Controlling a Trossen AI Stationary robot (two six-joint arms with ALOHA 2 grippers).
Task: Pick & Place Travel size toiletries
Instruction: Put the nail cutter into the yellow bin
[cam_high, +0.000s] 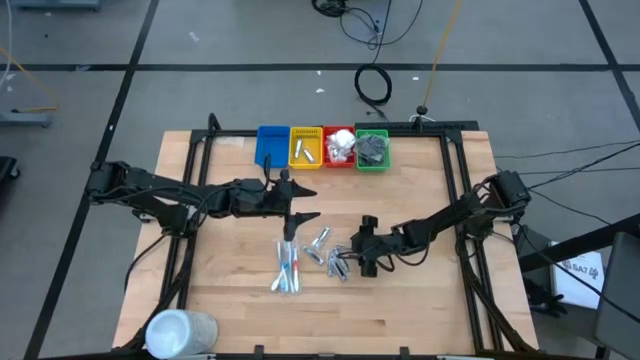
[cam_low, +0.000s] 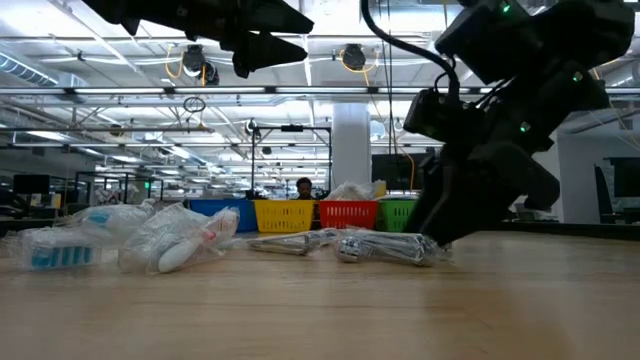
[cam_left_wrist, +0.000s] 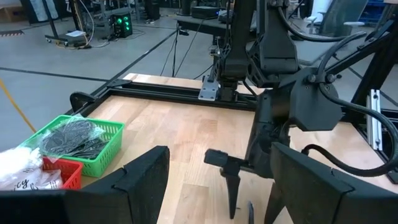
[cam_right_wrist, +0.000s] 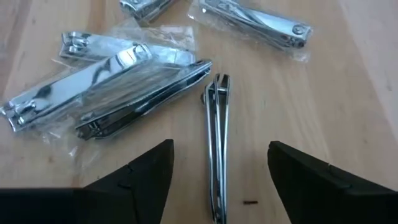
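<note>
Several silver nail clippers (cam_high: 330, 258) lie on the wooden table, some in clear wrap (cam_right_wrist: 106, 93). One bare clipper (cam_right_wrist: 216, 124) rests on its long edge. My right gripper (cam_right_wrist: 221, 149) is low over it, open, a finger on either side without touching. Clear-wrapped blue and red sticks (cam_high: 287, 270) lie in a pile to the left of the clippers. My left gripper (cam_high: 300, 215) hangs open above the table, just beyond the sticks, with nothing between its fingers. In the low view my right gripper (cam_low: 440, 225) stands at the clippers' (cam_low: 385, 245) right end.
Four bins stand in a row at the far edge: blue (cam_high: 272, 145), yellow (cam_high: 305, 148), red (cam_high: 338, 147), green (cam_high: 371, 149). A large white cylinder (cam_high: 180, 330) lies at the near left corner. A black frame (cam_high: 455, 190) runs around the table.
</note>
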